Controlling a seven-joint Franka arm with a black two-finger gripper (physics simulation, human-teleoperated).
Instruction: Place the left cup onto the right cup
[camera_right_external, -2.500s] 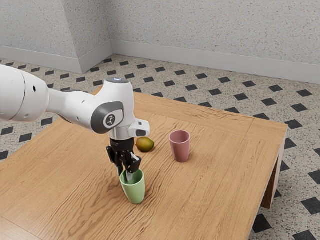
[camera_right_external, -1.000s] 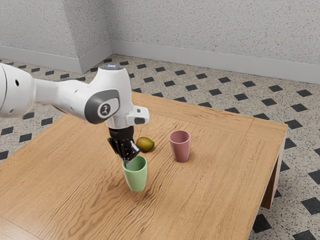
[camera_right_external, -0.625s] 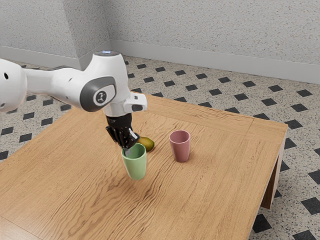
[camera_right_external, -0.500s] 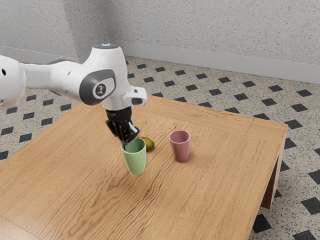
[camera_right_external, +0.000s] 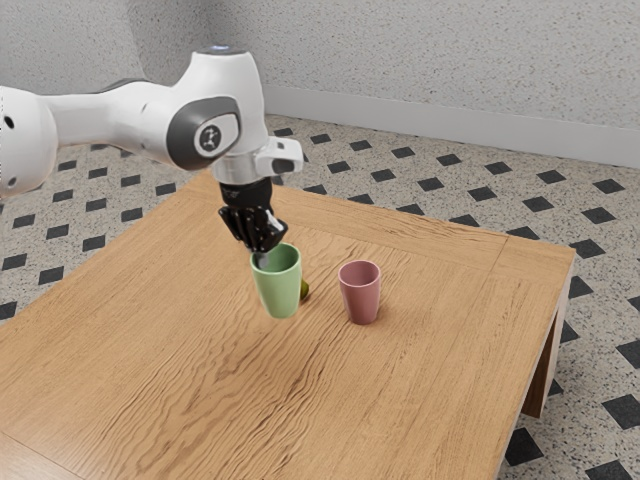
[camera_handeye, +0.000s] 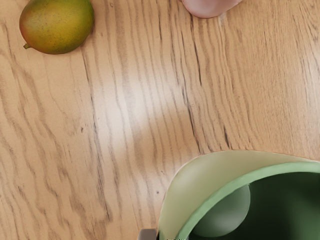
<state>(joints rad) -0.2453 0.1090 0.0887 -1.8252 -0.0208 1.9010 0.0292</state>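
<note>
Risk of slippage was judged the chief concern. The gripper (camera_right_external: 264, 250) was clamped on the green cup (camera_right_external: 278, 285) at one side of the rim only, apparently one finger inside the wall and one outside. The cup therefore hung below the fingers, off-centre and slightly tilted. A quick swing or a stop could have rocked it in that narrow hold.

A second risk was misalignment. The pink cup (camera_right_external: 359, 291) stood on the table (camera_right_external: 430, 380), well apart from the gripper and lower than the held cup's base. A tilted cup lowered onto it might have caught the rim and tipped it over. The mango (camera_handeye: 56, 25) lay on the table near the gripper's path and could have been knocked by a low carry.

The green cup was a smooth, pale, tapered tumbler without a handle. It was held upright-mouthed, clear of the table, directly beneath the gripper. Its interior (camera_handeye: 280, 210) was dark and empty. No damage was noted.
</note>
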